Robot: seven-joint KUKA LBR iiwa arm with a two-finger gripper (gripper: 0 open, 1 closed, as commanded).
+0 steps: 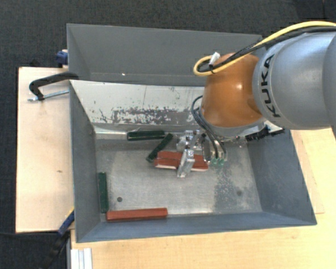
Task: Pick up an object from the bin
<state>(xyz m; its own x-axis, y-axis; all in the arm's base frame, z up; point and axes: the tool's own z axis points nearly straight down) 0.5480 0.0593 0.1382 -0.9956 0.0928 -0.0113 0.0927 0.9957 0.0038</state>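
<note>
Red block point(167, 161), a flat brick-coloured piece, lies on the floor of the bin point(157, 52), a little right of the middle and towards the far wall. The gripper point(184, 166) stands directly over it.

In the camera view the gripper's metal lower end comes down across the block. A longer part of the red block shows to its left and a shorter part to its right. Whether the gripper is open or closed cannot be told from this angle, nor whether it has hold of the block or only sits just above it.

A short dark green stick point(158, 148) lies slantwise just left of the gripper, its lower end meeting the left end of the block. A second dark green stick point(147, 134) lies beyond it, flat at the foot of the far wall.

Well apart from the gripper, a third dark green stick point(102, 192) lies along the left wall. A long red bar point(137, 213) lies along the near wall. The ends of these two come close together in the near left corner. A small dark speck point(119, 200) sits on the bare floor near them.

The arm point(302, 83) reaches in over the right side of the bin. Its orange cover point(229, 94) is right above the gripper, and a yellow cable point(252, 46) curves over the top of the cover.
</note>
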